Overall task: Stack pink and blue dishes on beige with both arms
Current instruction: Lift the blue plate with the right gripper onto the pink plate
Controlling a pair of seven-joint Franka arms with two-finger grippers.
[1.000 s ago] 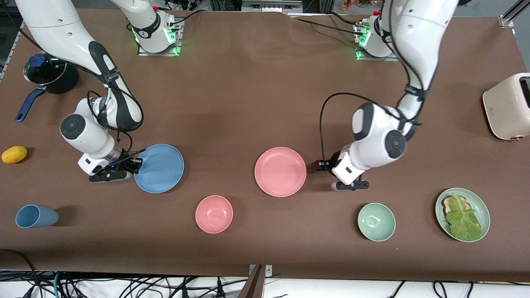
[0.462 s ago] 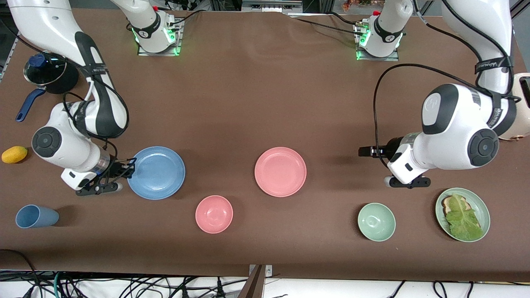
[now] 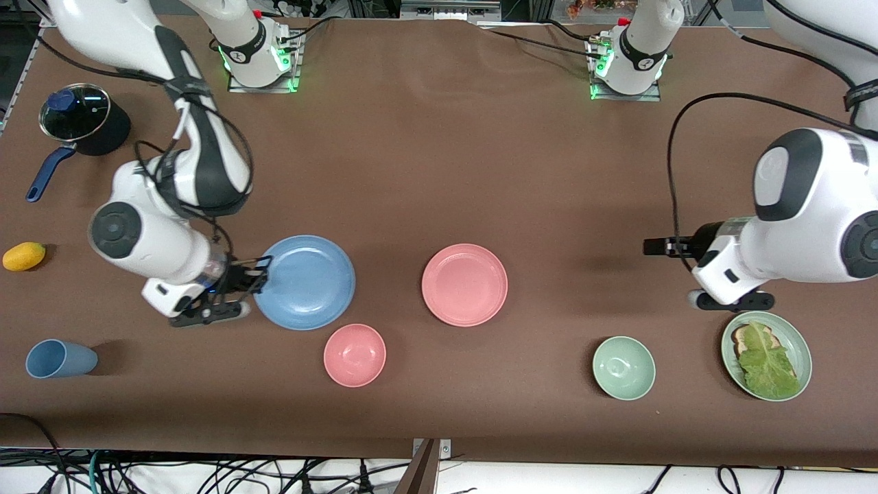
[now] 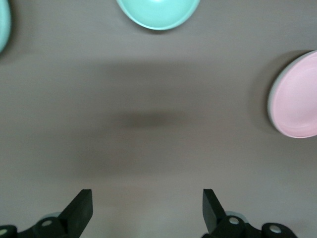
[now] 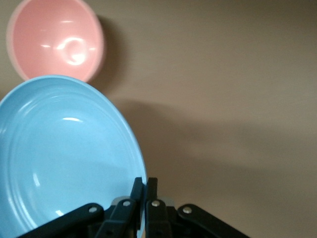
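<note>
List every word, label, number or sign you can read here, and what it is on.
None can be read.
The strap on the left arm carries light lettering, too small to read.
The blue plate, pink plate and bowls show no print.

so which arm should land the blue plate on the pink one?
Right, probably. Its claw is shut on the blue plate rim, beside the pink plate. The left claw is open and empty.

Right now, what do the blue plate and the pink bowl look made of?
Blue plate: probably matte plastic or melamine; even colour, soft dull sheen, thin rim pinched in the right hand.
Pink bowl: similar, slightly glossier; sharper highlights inside. Glazed ceramic can't be excluded.
</note>
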